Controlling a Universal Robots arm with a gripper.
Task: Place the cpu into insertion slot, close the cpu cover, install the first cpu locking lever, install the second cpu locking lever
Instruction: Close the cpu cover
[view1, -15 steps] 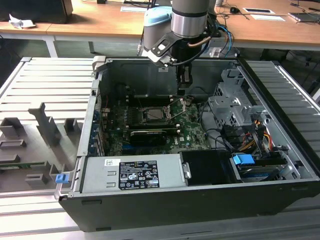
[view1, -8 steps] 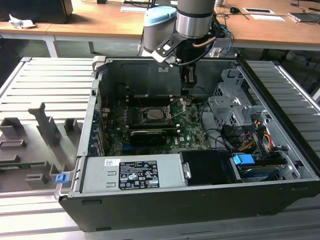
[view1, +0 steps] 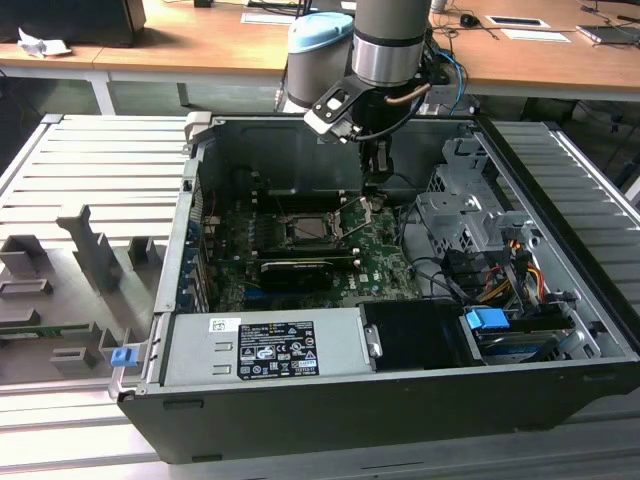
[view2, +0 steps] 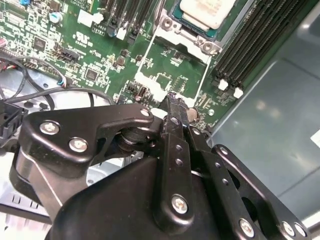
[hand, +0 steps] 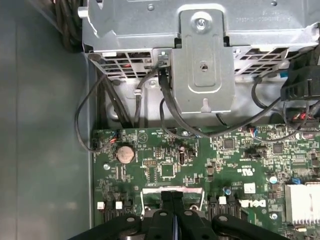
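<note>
**Gripper at free edge of raised cpu cover; cpu seated**

Scene: open computer case (view1: 330, 420) lying on its side, motherboard (view1: 385, 265) facing up. The arm reaches down into it from 12 o'clock in the exterior view.

Cpu (view2: 207, 10): the pale silver top is visible in the second wrist view. It sits flat inside the insertion slot (view1: 310, 228), with the socket rim around it.

Cpu cover (view2: 148, 82): not closed. In the exterior view it stands tilted up at roughly 3 o'clock of the slot (view1: 352, 215). Green board shows through its square window in the second wrist view.

Gripper (view2: 176, 100): the two black fingers are drawn together with barely a line between them, as the first wrist view shows (hand: 173, 196). The tips meet the cover's free edge, seen there as a silvery strip (hand: 172, 189). I cannot tell whether the thin plate is pinched between the fingers or only touched.

Surroundings:
- Memory slots (view2: 250, 40) lie beside the socket.
- The expansion card (view1: 300, 268) is at 6 o'clock of the slot in the exterior view, with the power supply (view1: 265, 345) beyond it in the same direction.
- The metal drive cage (view1: 470, 215) is at 3 o'clock of the gripper (view1: 371, 198).
- A coin cell (hand: 125, 153) sits on the board near the fingertips.
</note>
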